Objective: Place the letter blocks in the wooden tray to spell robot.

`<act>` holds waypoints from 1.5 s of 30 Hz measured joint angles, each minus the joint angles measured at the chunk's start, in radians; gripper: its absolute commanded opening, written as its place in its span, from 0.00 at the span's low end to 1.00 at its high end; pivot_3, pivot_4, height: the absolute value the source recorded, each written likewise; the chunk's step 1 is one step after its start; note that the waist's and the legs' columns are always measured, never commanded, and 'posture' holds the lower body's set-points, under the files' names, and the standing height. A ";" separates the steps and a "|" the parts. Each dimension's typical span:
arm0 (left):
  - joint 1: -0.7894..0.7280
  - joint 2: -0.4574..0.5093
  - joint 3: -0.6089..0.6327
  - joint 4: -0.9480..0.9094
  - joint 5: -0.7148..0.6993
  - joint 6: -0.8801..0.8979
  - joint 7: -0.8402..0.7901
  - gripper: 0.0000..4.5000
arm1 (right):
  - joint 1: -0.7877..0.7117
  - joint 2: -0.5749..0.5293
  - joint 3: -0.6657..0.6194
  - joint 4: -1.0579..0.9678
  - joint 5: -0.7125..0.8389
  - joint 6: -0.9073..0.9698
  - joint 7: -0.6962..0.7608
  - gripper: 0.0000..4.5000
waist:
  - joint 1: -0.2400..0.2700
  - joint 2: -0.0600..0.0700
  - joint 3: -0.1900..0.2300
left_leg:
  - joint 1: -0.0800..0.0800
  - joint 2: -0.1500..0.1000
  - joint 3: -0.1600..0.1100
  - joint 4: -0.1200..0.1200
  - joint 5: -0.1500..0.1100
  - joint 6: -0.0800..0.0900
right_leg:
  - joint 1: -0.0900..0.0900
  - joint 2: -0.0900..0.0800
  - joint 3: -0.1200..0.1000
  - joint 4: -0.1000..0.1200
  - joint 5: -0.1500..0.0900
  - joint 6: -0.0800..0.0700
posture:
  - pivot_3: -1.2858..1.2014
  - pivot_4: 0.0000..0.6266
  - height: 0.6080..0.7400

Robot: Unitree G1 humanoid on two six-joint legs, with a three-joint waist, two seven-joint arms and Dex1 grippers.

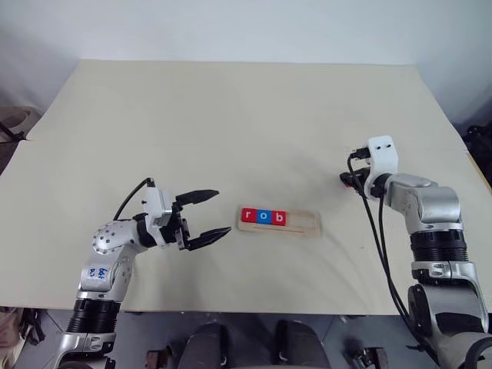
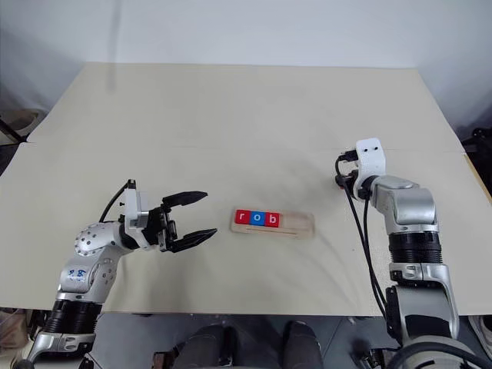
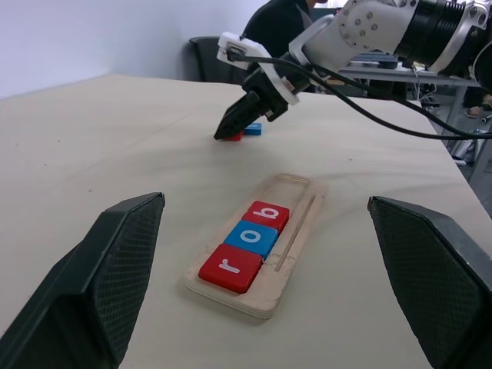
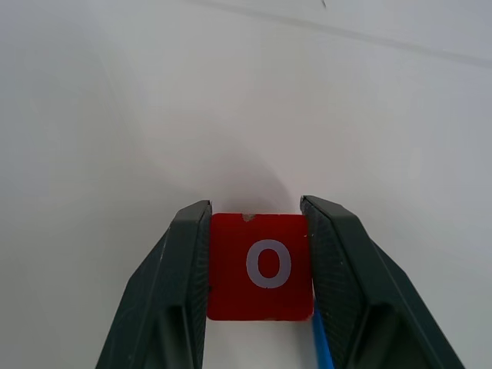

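Between right hand [image 4: 257, 265] fingers: red o block [image 4: 260, 267]

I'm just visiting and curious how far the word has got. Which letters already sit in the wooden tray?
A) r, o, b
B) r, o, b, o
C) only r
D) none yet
A: the wooden tray holds a red r block, a blue o block and a red b block, with the rest of the groove bare.

Pale bare-wood tray [image 3: 293, 231], glossy smooth plastic-looking letter blocks [image 3: 247, 247], matt cream table [image 1: 231, 115], textured black fingers [image 3: 115, 261].
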 measured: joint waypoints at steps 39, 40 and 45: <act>-0.029 0.020 -0.008 0.017 -0.008 0.061 -0.079 1.00 | 0.573 -0.114 -0.231 -0.774 0.139 0.240 0.154 0.99 | 0.002 -0.002 -0.001 | 0.003 -0.001 0.001 -0.009 -0.001 0.001 | 0.000 0.001 0.003 -0.006 0.000 0.001 | 0.52 0.24 1.00; -0.026 0.021 -0.008 0.013 -0.009 0.061 -0.082 1.00 | 0.574 -0.174 -0.219 -0.715 0.145 0.151 0.226 0.99 | 0.000 -0.002 -0.001 | 0.003 -0.001 0.001 -0.010 -0.001 0.001 | 0.000 0.001 0.003 -0.006 0.000 0.001 | 0.52 0.24 1.00; 0.014 0.055 -0.002 -0.023 -0.016 0.066 -0.105 1.00 | 0.583 -0.337 -0.161 -0.482 0.144 -0.305 0.591 0.99 | 0.003 -0.002 -0.001 | 0.004 -0.001 0.002 -0.010 0.000 0.000 | 0.000 0.001 0.003 -0.007 0.000 0.001 | 0.52 0.24 1.00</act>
